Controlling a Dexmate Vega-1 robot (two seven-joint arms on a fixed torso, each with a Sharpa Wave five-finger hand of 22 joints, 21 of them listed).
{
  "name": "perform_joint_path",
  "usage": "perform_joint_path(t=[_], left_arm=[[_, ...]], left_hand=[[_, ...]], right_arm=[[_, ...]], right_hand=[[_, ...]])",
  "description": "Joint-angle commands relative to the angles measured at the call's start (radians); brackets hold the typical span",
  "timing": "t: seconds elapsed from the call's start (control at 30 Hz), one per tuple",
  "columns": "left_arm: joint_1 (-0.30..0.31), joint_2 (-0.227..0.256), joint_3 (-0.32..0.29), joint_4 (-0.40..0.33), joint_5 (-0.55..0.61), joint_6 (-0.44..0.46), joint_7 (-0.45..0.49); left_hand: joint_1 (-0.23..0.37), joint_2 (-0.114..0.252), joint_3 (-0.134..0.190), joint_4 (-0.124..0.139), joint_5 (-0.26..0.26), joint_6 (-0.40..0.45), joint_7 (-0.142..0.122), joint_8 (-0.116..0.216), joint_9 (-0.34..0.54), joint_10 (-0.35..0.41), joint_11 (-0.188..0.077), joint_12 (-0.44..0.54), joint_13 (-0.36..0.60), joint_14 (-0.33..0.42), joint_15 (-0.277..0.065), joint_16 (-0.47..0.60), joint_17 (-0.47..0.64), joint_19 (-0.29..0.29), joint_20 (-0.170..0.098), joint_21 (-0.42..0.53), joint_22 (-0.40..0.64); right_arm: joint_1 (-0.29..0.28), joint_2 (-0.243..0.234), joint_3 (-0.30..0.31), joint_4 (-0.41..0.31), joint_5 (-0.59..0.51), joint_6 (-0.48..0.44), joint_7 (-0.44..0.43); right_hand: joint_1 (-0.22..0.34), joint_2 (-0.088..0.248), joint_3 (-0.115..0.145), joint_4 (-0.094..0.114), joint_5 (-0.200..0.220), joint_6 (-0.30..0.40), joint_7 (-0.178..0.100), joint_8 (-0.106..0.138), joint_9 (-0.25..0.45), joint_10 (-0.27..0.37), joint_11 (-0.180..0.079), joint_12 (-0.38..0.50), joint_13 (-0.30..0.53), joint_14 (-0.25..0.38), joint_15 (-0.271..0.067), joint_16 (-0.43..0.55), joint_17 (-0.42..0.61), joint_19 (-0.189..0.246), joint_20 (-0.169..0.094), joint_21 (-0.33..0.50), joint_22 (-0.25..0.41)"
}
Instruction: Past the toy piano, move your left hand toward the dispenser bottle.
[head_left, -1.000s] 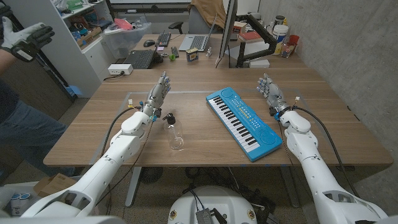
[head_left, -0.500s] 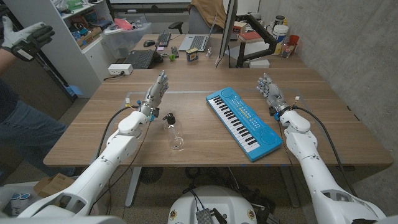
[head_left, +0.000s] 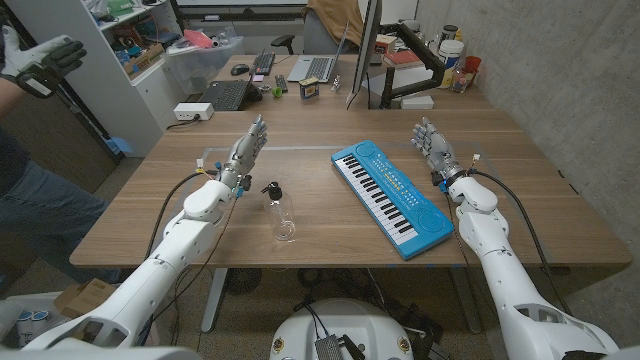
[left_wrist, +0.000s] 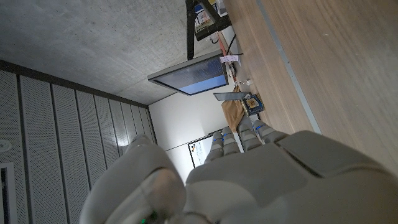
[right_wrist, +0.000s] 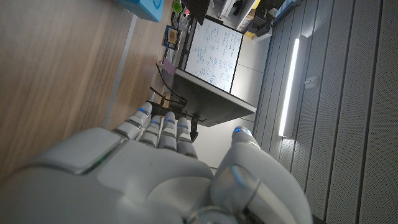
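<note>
Comparing now with a second ago, we find the left hand (head_left: 246, 147) edged a little farther from the robot and slightly left, the elbow edging outward; the bottle (head_left: 279, 210) and the toy piano (head_left: 392, 197) sit just as they did, and the right hand (head_left: 432, 141) keeps its place. That drift does not bring the left hand onto the bottle, which stands upright just right of and nearer than that hand's wrist, black pump top uppermost, with the piano well to its right. We judge the approach barely begun.

The left hand holds nothing, fingers straight and close together, standing on edge above the table (head_left: 300, 135). The right hand is likewise empty, fingers loosely apart and pointing up, right of the piano's far end.

The left wrist view (left_wrist: 273, 180) shows the hand's back, bare tabletop and a monitor beyond. The right wrist view (right_wrist: 155, 155) catches a blue corner of the piano (right_wrist: 144, 7).
</note>
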Motion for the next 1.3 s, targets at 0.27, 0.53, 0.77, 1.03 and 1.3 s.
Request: perform_joint_path(t=[0.27, 0.53, 0.77, 1.03, 1.3], left_arm=[[0.081, 0.045, -0.032, -0.075, 0.012, -0.045, 0.001], [0.108, 0.053, -0.045, -0.100, 0.027, -0.069, 0.016], [0.138, 0.060, -0.059, -0.125, 0.035, -0.079, 0.032], [0.160, 0.053, -0.076, -0.131, 0.013, -0.104, 0.021], [0.169, 0.053, -0.084, -0.132, 0.020, -0.127, 0.020]], left_hand=[[0.020, -0.002, -0.001, -0.013, 0.006, 0.002, -0.012, 0.007, 0.004, 0.013, 0.003, 0.013, 0.003, 0.008, 0.008, 0.007, 0.005, 0.000, 0.022, 0.004, 0.005], [0.028, -0.002, -0.001, -0.018, 0.005, 0.004, -0.019, 0.008, 0.004, 0.020, 0.010, 0.015, 0.004, 0.013, 0.015, 0.008, 0.005, 0.001, 0.018, 0.005, 0.005], [0.033, -0.003, -0.002, -0.021, 0.005, 0.005, -0.021, 0.008, 0.005, 0.022, 0.006, 0.016, 0.004, 0.014, 0.015, 0.008, 0.005, 0.002, 0.019, 0.005, 0.005], [0.041, -0.003, -0.003, -0.025, 0.005, 0.005, -0.024, 0.008, 0.005, 0.030, 0.004, 0.019, 0.005, 0.019, 0.015, 0.009, 0.006, 0.003, 0.020, 0.006, 0.005], [0.051, -0.003, -0.004, -0.030, 0.005, 0.020, -0.048, 0.014, 0.006, 0.039, -0.003, 0.022, 0.006, 0.024, 0.013, 0.009, 0.006, 0.004, 0.021, 0.006, 0.006]], right_arm=[[-0.013, 0.004, -0.005, -0.026, -0.023, -0.013, -0.005], [-0.015, 0.004, -0.006, -0.030, -0.023, -0.012, -0.005], [-0.013, 0.004, -0.008, -0.026, -0.023, -0.015, -0.002], [-0.016, 0.000, -0.014, -0.035, -0.031, -0.018, -0.003], [-0.018, -0.001, -0.015, -0.040, -0.035, -0.019, -0.007]], right_hand=[[-0.003, -0.002, 0.001, -0.007, 0.007, 0.012, -0.004, 0.008, 0.001, 0.012, 0.001, 0.002, 0.001, 0.006, 0.004, 0.005, 0.002, 0.011, 0.002, -0.006, 0.005], [-0.004, -0.002, 0.000, -0.007, 0.007, 0.012, -0.005, 0.007, 0.001, 0.012, 0.001, 0.002, 0.001, 0.006, 0.004, 0.005, 0.002, 0.011, 0.003, -0.008, 0.005], [-0.004, -0.001, 0.000, -0.008, 0.008, 0.013, -0.005, 0.008, 0.001, 0.012, 0.001, 0.002, 0.001, 0.007, 0.003, 0.005, 0.002, 0.011, 0.003, -0.010, 0.005], [-0.004, -0.001, 0.000, -0.009, 0.008, 0.013, -0.006, 0.008, 0.001, 0.013, 0.000, 0.002, 0.001, 0.008, 0.003, 0.005, 0.002, 0.012, 0.004, -0.011, 0.005], [-0.004, 0.000, -0.001, -0.009, 0.008, 0.012, -0.007, 0.007, 0.001, 0.012, 0.001, 0.001, 0.001, 0.008, 0.004, 0.004, 0.002, 0.013, 0.004, -0.013, 0.005]])
